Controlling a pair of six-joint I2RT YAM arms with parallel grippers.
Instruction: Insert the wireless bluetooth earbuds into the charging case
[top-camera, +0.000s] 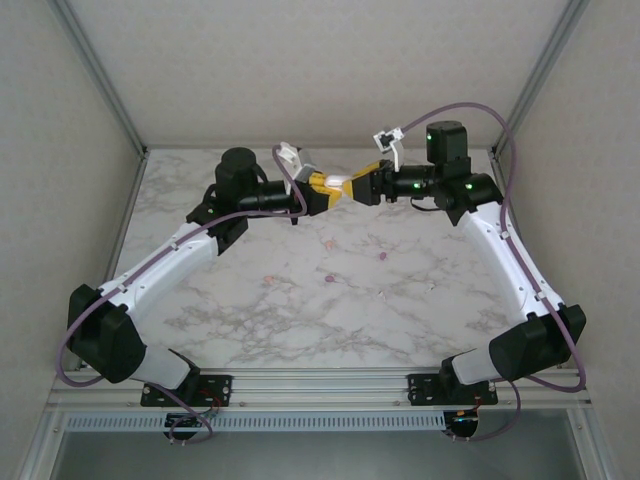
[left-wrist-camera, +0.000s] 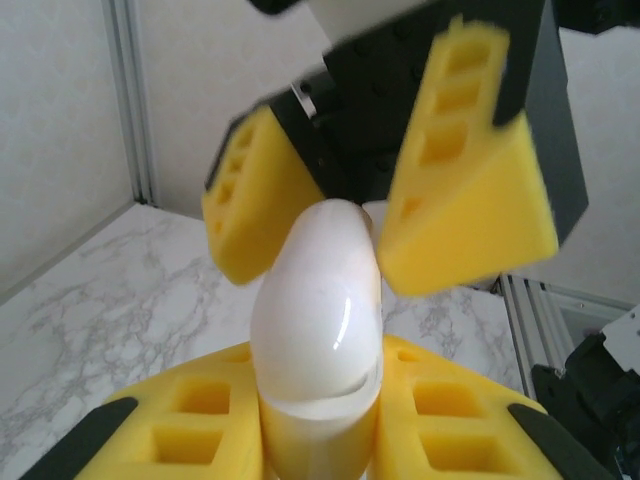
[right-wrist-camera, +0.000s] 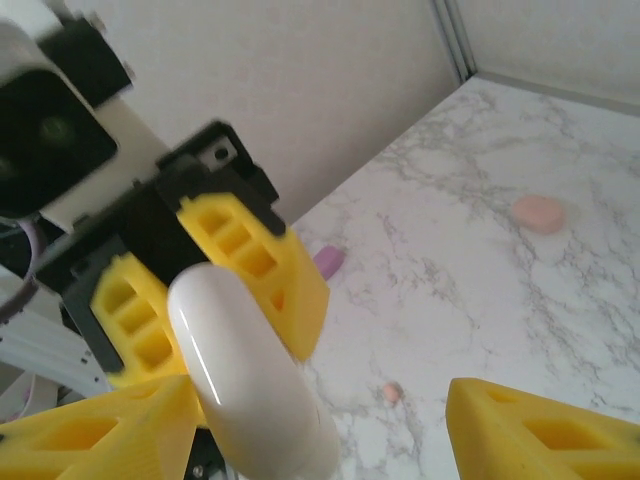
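A white charging case is held in the air over the back of the table, with my left gripper shut on its lower half. My right gripper is open. Its yellow fingers stand on either side of the case's free end, one close against it and the other well apart. In the top view the two grippers meet nose to nose, left gripper and right gripper. Several tiny coloured bits lie on the marble below.
A coin-sized pink piece and a purple piece lie on the marble table. Small specks sit mid-table. Walls and frame posts close in the back and sides.
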